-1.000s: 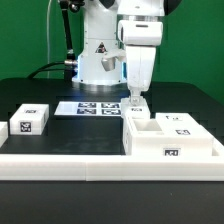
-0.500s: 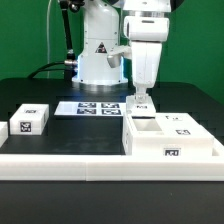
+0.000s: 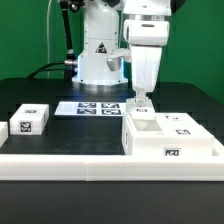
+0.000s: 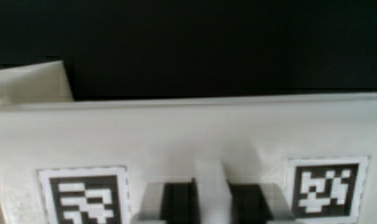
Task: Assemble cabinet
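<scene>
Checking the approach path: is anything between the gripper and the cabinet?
Yes, a white tagged block. The shut gripper hangs right over the cabinet, at its rear wall, with the block in its grip. A loose tagged block lies off to the exterior view's left, and the marker board lies behind.

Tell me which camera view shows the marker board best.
The exterior view: the marker board lies flat on the black table, its tags facing up. The wrist view does not show it, only a white tagged part close up.
</scene>
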Action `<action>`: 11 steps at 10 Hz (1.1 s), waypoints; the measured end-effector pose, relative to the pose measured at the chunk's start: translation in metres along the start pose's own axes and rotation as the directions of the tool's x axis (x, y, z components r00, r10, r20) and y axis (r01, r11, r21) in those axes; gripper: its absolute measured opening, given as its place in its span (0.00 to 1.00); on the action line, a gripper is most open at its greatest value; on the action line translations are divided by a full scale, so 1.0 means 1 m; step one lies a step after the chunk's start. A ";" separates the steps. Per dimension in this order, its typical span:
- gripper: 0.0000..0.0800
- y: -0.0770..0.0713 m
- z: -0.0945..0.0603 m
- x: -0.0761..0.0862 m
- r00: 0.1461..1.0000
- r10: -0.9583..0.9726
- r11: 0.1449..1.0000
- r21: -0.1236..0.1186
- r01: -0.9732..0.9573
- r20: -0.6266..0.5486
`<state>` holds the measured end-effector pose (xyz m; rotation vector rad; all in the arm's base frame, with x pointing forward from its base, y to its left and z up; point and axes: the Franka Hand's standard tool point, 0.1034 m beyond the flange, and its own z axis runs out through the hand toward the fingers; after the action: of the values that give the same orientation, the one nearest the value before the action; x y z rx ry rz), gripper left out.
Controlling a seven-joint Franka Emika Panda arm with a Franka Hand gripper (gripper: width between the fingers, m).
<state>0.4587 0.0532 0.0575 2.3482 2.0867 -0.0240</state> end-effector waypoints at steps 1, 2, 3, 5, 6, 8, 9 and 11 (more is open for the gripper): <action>0.09 0.000 0.000 0.000 1.000 0.000 1.000 0.000 0.000 0.000; 0.09 0.000 0.000 0.000 1.000 -0.003 1.000 -0.001 0.003 0.000; 0.09 0.001 0.001 0.001 1.000 -0.018 1.000 -0.008 0.018 -0.003; 0.09 0.001 0.000 0.001 1.000 -0.016 1.000 -0.008 0.016 -0.004; 0.09 0.001 0.000 0.001 1.000 -0.016 1.000 -0.008 0.016 -0.004; 0.09 0.004 0.001 0.000 0.998 -0.069 0.997 -0.022 0.069 -0.006; 0.09 0.006 0.001 0.000 0.997 -0.079 0.997 -0.026 0.079 -0.007; 0.09 0.015 0.001 0.002 0.994 -0.112 0.993 -0.034 0.112 -0.008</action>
<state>0.4737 0.0539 0.0564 2.2151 2.2026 0.0225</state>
